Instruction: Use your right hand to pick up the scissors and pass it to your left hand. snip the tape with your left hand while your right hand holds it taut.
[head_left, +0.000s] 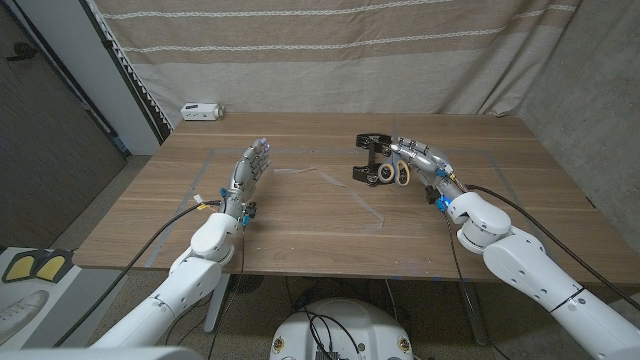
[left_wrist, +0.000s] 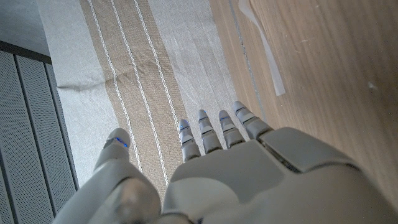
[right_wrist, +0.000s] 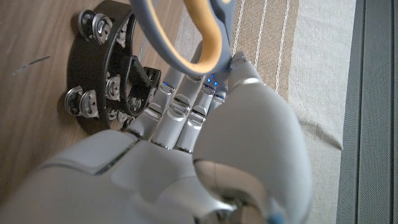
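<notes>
Your right hand (head_left: 425, 162) sits right of centre in the head view, fingers curled around the scissors (head_left: 392, 174). The right wrist view shows a grey-and-yellow handle loop (right_wrist: 186, 37) against the fingertips, so the hand appears to have hold of them, though you cannot tell how secure the hold is. Just left of it on the tabletop (head_left: 300, 235) stands a black ring-shaped object (head_left: 368, 158) with metal discs around its rim, well below the raised fingers.

Your left hand (head_left: 250, 172) waits left of centre, well apart from the right, fingers apart and extended, holding nothing.

The step in hand looks like securing the scissors for the pass. Before the pass, confirm the handle is pinned firmly, because a loose loop could swing as you carry it. Keep the hand clear of the black object so you do not drag it along. Then bring the scissors toward the middle of the frame, handles presented first, and let the left hand close on them before the right lets go.

The tape (head_left: 350, 195) lies as a thin pale strip across the middle of the tabletop, between the two hands.

The tabletop is bare wood grain. Behind it hangs a striped beige curtain (head_left: 330, 55), and a small white device (head_left: 202, 110) rests near the upper left corner.
</notes>
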